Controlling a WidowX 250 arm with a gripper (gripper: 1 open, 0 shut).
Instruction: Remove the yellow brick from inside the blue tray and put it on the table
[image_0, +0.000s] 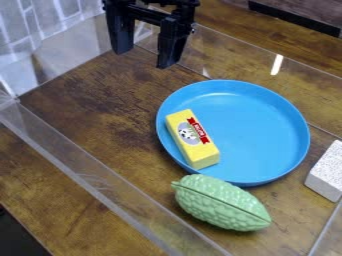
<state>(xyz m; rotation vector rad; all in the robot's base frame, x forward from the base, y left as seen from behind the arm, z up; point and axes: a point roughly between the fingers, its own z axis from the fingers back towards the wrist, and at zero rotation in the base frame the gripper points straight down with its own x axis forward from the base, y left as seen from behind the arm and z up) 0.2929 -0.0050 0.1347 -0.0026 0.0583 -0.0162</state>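
Observation:
The yellow brick (193, 137), a small block with a white printed label on top, lies inside the blue tray (261, 128) near its left rim. The tray sits on the dark brown wooden table (94, 110). My gripper (147, 47) hangs at the top of the view, above the table and up-left of the tray. Its two dark fingers stand apart, open, with nothing between them. It is well clear of the brick.
A green ribbed gourd-shaped object (222, 203) lies on the table just below the tray. A white speckled block (327, 170) sits at the right edge. Clear plastic walls (80, 170) border the table at front and left.

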